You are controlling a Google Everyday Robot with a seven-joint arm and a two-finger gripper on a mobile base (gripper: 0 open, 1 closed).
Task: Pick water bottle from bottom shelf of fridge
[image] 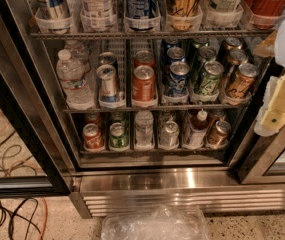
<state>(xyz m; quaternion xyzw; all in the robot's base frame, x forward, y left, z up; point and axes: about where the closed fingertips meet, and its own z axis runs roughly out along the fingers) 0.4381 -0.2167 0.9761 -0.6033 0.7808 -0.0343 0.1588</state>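
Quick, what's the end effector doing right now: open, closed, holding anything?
End effector: at the right edge, level with the middle rack, not at the water bottle on the bottom shelf; it is open.

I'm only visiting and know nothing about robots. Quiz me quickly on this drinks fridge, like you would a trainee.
1. True or false: the water bottle stands on the bottom shelf between a green can and a silver can.
2. Where is the gripper? A) around the water bottle B) at the right, level with the middle shelf C) down by the floor
3. Fill in: the crumpled clear plastic before the fridge lies on the ____.
Key: 1 true; 2 B; 3 floor.
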